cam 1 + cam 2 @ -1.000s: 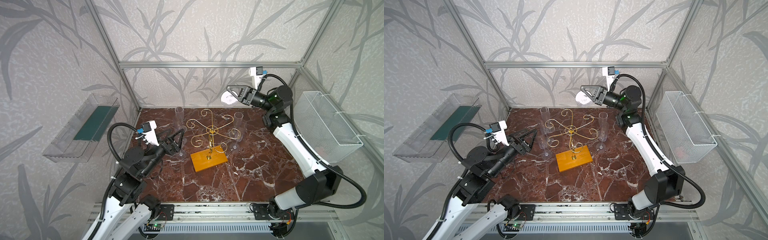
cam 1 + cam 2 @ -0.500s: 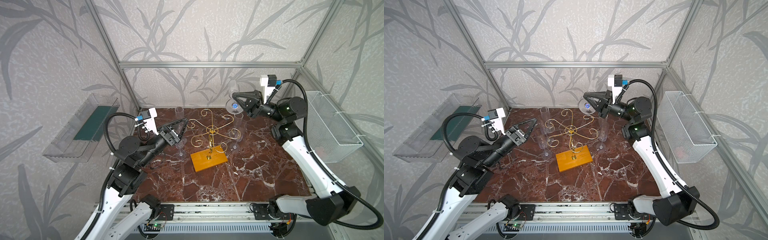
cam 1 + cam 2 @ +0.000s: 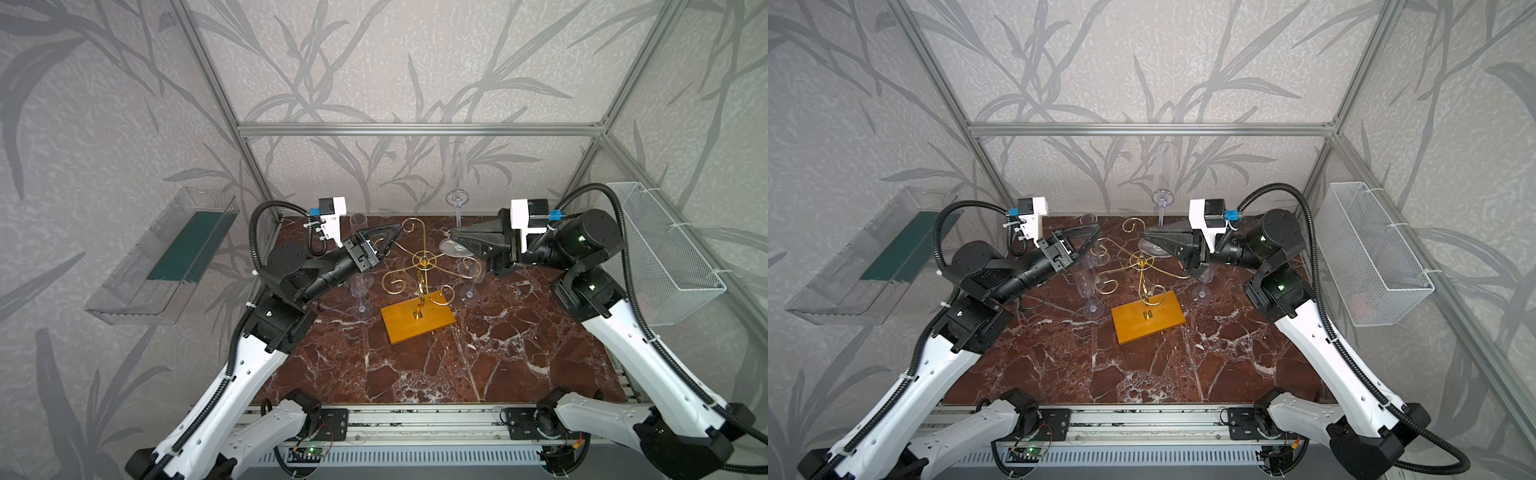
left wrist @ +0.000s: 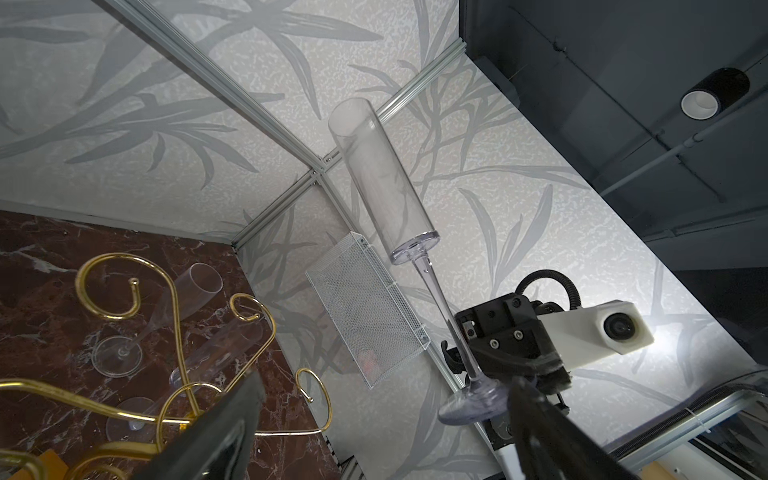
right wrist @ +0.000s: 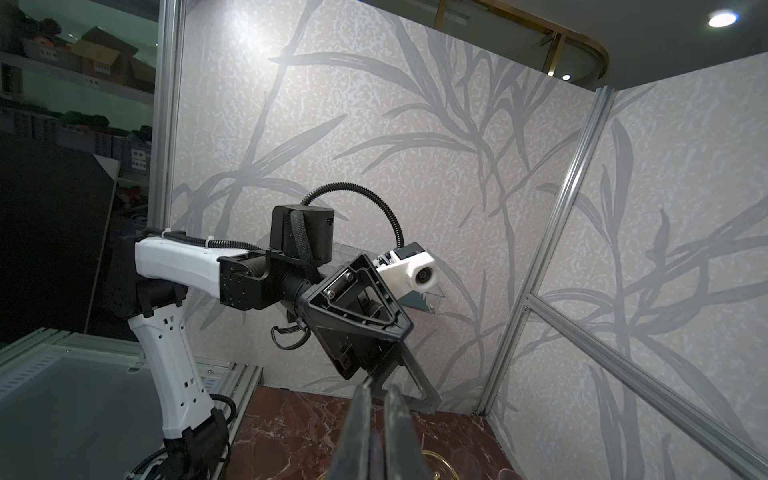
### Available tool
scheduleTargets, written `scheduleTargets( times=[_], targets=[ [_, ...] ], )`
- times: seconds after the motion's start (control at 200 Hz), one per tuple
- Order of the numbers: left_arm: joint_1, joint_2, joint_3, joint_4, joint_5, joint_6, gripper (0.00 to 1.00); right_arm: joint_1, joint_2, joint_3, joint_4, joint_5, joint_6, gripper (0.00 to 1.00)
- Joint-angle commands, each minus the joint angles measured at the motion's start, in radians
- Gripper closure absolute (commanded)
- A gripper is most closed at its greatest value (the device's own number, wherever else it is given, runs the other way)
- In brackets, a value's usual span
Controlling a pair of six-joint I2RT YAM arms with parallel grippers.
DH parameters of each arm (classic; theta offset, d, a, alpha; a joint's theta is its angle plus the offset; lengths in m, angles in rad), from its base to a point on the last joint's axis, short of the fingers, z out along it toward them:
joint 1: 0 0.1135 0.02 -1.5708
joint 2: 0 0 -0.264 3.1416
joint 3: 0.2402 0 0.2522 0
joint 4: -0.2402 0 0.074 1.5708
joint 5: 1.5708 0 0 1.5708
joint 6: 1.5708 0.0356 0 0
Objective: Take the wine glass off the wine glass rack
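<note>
**Glass clear of the rack; set-down outstanding**

The wine glass (image 4: 382, 178), a tall clear flute, is held upright in the air above the right rear side of the wine glass rack (image 3: 424, 262). It touches none of the gold arms. The right gripper (image 3: 456, 241) has its jaws closed on the thin stem just above the foot, and the bowl rises free above them. The left gripper (image 4: 384, 380) hovers near the rack's left rear arm, jaws spread wide and empty, pointing toward the held glass. No glass can be made out hanging from the spiral arms, though clear glass against wire is hard to read. Other flutes (image 3: 360, 291) stand on the desk (image 3: 478, 361) around the orange-yellow base (image 3: 417, 320). On this evidence the removal itself is done. What appears to be left is bringing the glass to rest, either upright on the desk or across to the open left jaws; the pictures do not show which.
</note>
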Motion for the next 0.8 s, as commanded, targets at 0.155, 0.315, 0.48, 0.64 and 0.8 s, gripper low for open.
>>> scheduleTargets(
  times=[0.155,0.315,0.48,0.64,0.8],
  targets=[
    [-0.072,0.055,0.067,0.094,0.117,0.011,0.09,0.097,-0.042,-0.027,-0.154,0.052,-0.371,1.00],
    [-0.140,0.092,0.068,0.155,0.131,0.022,0.13,0.148,-0.053,-0.029,-0.220,0.081,-0.484,1.00],
    [-0.193,0.137,0.075,0.188,0.148,0.015,0.20,0.174,-0.068,-0.037,-0.252,0.100,-0.543,1.00],
    [-0.223,0.163,0.068,0.212,0.135,0.016,0.29,0.189,-0.084,-0.051,-0.265,0.120,-0.589,1.00],
    [-0.243,0.192,0.076,0.259,0.149,-0.003,0.42,0.200,-0.092,-0.056,-0.299,0.134,-0.645,1.00]
  ],
)
